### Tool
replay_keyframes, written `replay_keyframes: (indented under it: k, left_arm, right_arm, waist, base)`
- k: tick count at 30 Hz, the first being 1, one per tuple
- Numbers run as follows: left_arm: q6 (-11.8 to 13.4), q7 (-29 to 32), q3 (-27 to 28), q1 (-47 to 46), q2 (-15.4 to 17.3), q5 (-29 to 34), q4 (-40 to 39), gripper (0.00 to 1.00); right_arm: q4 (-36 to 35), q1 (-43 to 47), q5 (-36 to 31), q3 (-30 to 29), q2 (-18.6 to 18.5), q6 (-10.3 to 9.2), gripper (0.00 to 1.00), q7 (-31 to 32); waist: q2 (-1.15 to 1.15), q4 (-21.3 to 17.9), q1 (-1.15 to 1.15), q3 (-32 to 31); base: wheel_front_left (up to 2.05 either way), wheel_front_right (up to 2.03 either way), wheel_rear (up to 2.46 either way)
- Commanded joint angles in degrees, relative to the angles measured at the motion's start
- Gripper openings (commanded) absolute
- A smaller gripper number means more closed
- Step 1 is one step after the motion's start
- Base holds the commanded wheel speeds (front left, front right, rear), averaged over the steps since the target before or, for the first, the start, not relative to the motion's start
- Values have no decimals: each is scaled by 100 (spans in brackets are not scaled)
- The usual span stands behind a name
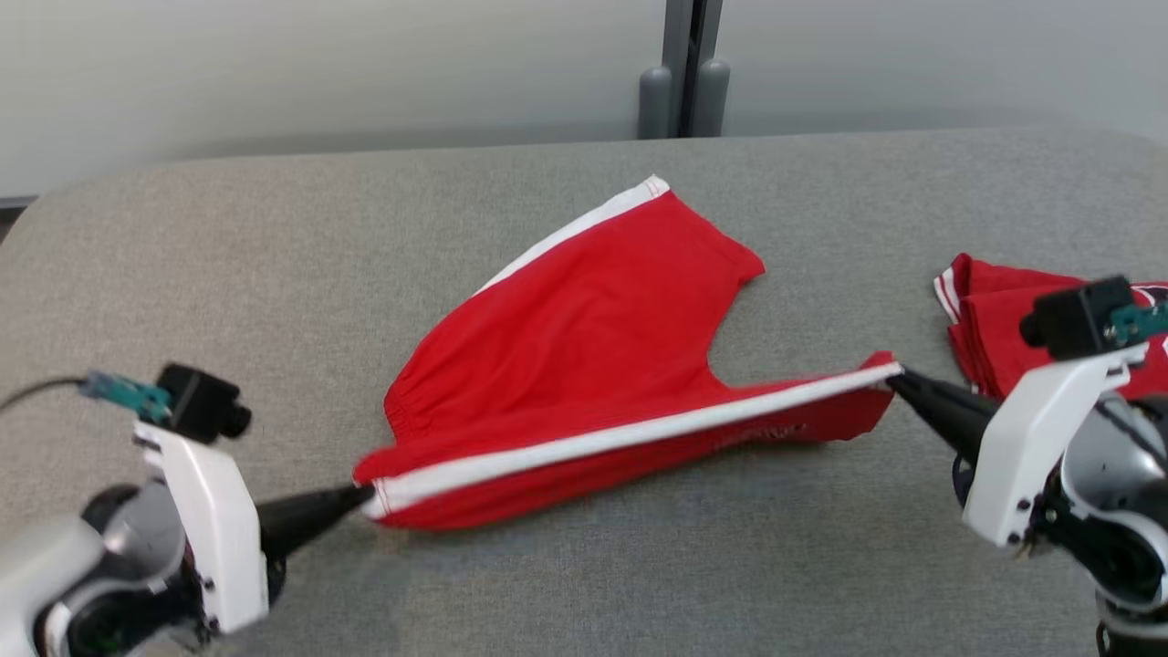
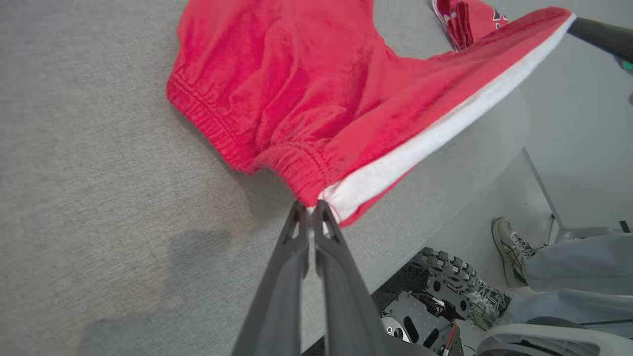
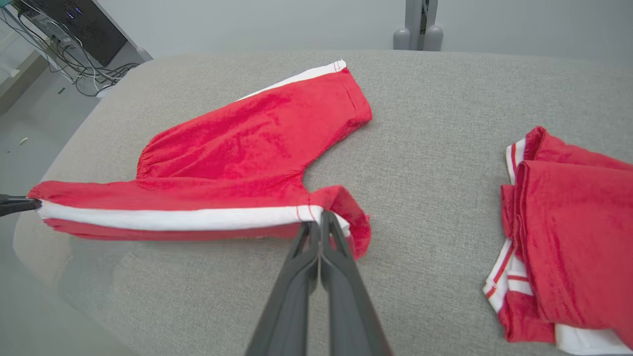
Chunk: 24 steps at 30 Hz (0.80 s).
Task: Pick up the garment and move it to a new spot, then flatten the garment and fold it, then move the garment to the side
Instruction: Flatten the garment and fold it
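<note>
We see the left gripper (image 1: pixel 367 498) and right gripper (image 1: pixel 893 379) each clenching one end of the shorts (image 1: pixel 584 347); the left wrist view adds a person's shoe (image 2: pixel 509 247) beyond the shorts.

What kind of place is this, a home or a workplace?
Probably a robot lab or test room, not a home: a grey padded table with red shorts before plain walls, loose cables and a dark computer box on the floor, a person's shoe nearby.

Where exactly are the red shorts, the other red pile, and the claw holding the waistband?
red shorts (image 1: pixel 593 310): head view, middle of the flat leg panel.
red pile (image 3: pixel 568 237): right wrist view, its top fold.
left gripper (image 2: pixel 310 210): left wrist view, between fingertips pinching the waistband.
</note>
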Motion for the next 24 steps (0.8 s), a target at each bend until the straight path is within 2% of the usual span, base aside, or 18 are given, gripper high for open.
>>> replay_keyframes:
  k: [1,6,12,15,24]
  left_arm:
    - [-58,49,92,-183,21,-101,103,0]
    - [-239,418,356,-687,-88,-397,567,0]
    - [-382,960,522,-1388,-370,-526,1185,0]
    - [-415,1225,575,-1685,-553,-644,1533,0]
    - [-486,1870,676,-2203,-1023,-1014,2269,0]
  right_arm:
    - [86,-185,-42,-63,2,1,0,49]
    - [570,-1046,-149,1,64,1,0,122]
    - [1342,-2229,-417,357,54,1,0,60]
    - [1761,-2728,-375,464,134,1,0,-145]
    - [3180,-3935,-556,993,-55,0,0,-1049]
  waist:
    - [0,57,0,165]
    - [0,140,0,562]
    - [0,275,0,1004]
    - [0,347,0,1139]
    - [0,503,0,1440]
  base:
    - [0,0,0]
    - [0,0,0]
    - [0,0,0]
    - [0,0,0]
    - [0,0,0]
